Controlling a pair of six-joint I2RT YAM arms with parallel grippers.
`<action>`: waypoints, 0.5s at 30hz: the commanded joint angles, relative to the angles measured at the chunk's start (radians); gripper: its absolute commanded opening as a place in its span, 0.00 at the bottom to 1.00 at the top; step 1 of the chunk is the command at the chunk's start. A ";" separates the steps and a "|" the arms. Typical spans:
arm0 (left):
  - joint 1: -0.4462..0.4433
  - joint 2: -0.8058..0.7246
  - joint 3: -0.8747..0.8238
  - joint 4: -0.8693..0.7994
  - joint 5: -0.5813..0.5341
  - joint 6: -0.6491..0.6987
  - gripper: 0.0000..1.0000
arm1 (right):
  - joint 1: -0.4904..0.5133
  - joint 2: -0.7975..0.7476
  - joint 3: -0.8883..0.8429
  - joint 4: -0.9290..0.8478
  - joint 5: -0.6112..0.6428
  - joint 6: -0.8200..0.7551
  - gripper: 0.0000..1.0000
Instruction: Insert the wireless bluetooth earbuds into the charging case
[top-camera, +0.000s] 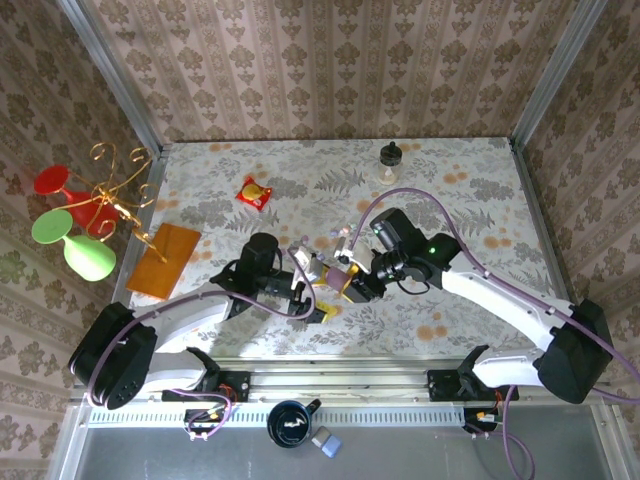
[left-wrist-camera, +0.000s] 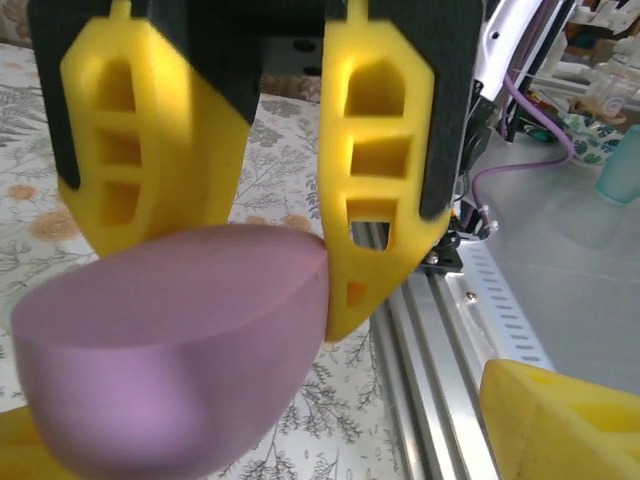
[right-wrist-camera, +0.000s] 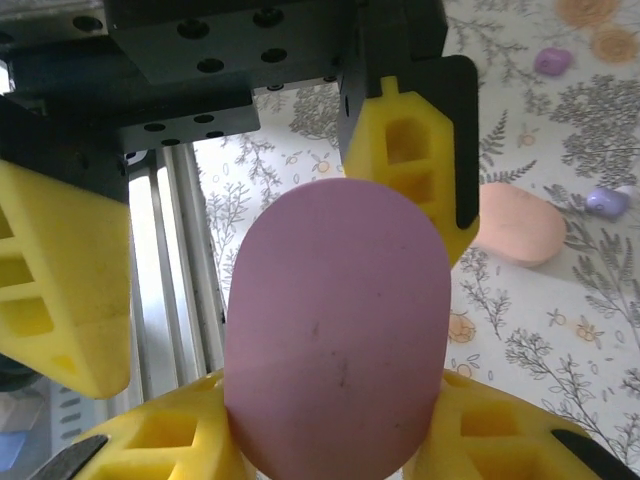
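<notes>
Grey-patterned floral tabletop (top-camera: 450, 170) carries the scene, and both tools meet above its middle. The right tool (right-wrist-camera: 335, 420) is clamped on the lower half of the lilac charging case (left-wrist-camera: 170, 350), holding it in the air. The left tool (left-wrist-camera: 240, 270) straddles the upper half with its jaws apart: one finger sits at the shell's edge and the other stands off it.

I judge the step to be taking the lid half so the case can be opened. To do it well, the left tool should close squarely on that half alone. The right should hold firm so the smooth shell cannot twist or slip out.

The right wrist view adds what the left wrist view lacks. A peach case (right-wrist-camera: 520, 235) lies on the tabletop, with two tiny earbuds (right-wrist-camera: 550, 62) near it, well apart from the held case and not yet picked up.
</notes>
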 joint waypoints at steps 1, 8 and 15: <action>-0.005 -0.005 0.013 0.055 0.057 -0.070 0.74 | 0.007 0.014 0.032 -0.038 -0.065 -0.045 0.32; -0.005 -0.012 -0.005 0.134 0.074 -0.122 0.60 | 0.007 -0.004 0.020 -0.036 -0.107 -0.067 0.31; -0.003 -0.009 -0.016 0.189 0.071 -0.147 0.60 | 0.007 -0.025 0.005 -0.036 -0.145 -0.076 0.30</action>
